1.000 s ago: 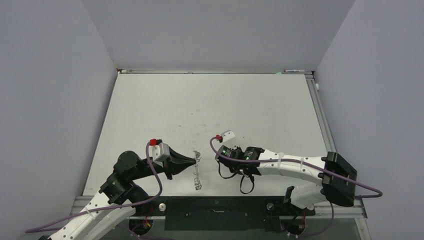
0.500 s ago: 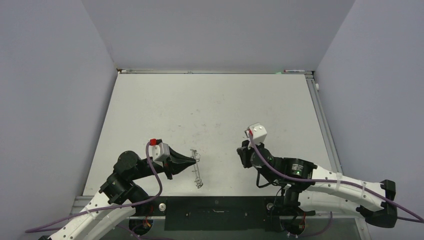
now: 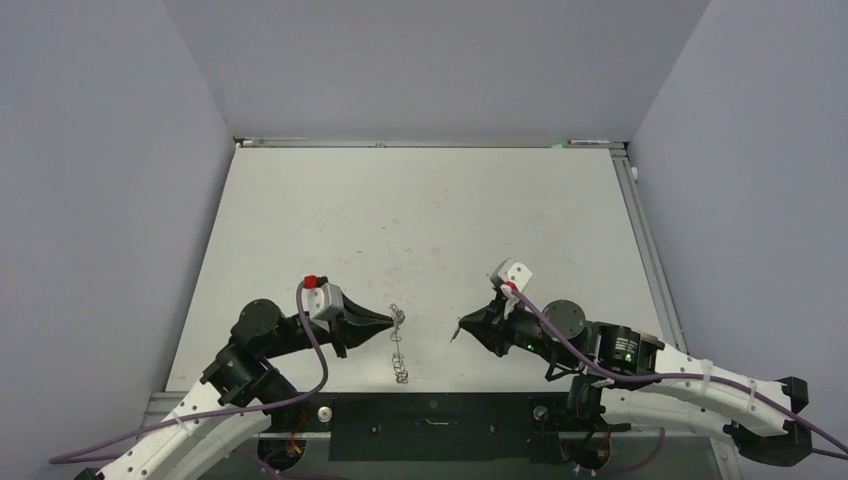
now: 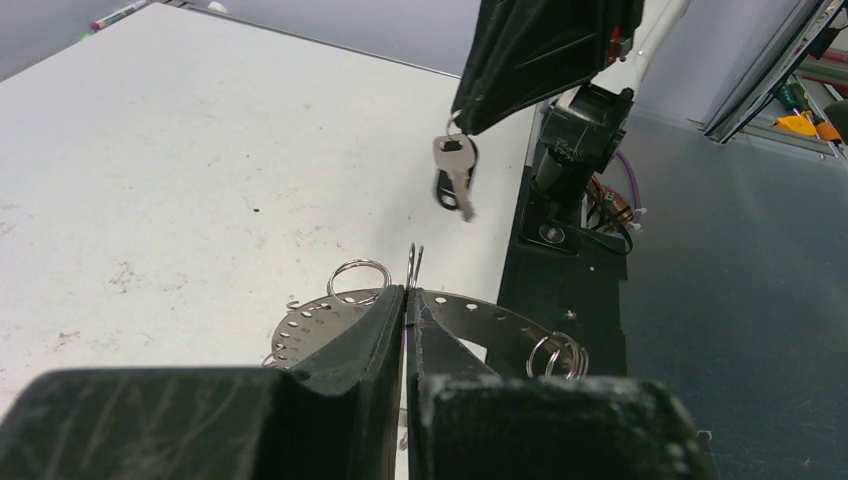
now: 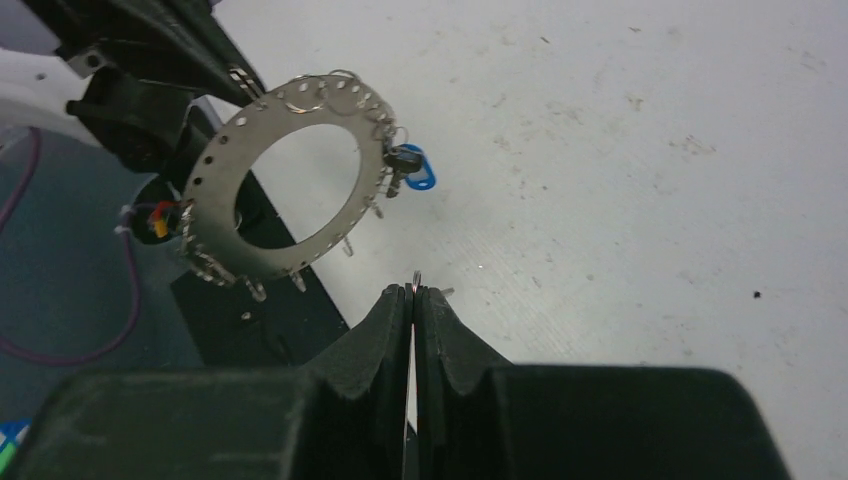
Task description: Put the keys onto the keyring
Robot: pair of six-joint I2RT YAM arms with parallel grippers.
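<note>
Right now left jaws are pressing together on the rim of the keyring (image 4: pixel 310 312), holding it upright off the counter (image 3: pixel 430 220), edge-on to the top cam. Right jaws are also pressed together, clamping a small wire loop (image 5: pixel 415 277) at their tips. From it a silver key (image 4: pixel 455 172) w/ a dark piece behind is dangling, near the ring but not touching it. A blue key (image 5: pixel 421 172) and a dark tag (image 5: pixel 403 157) are already hanging off the rim, partway round from the left grip.

Step in hand, prob.: bringing the dangling key over to the ring. Next move is calling for fine lining-up, i.e. getting the held loop to meet a free loop or hole on the rim while the left side is keeping the ring steady. The key is hanging loose, so it may swing.

Ring is looking like thin flat grey metal w/ a wide hole, small holes punched round its edge, fringed w/ springy wire loops; hard & slick. Counter is matte white, scuffed.
</note>
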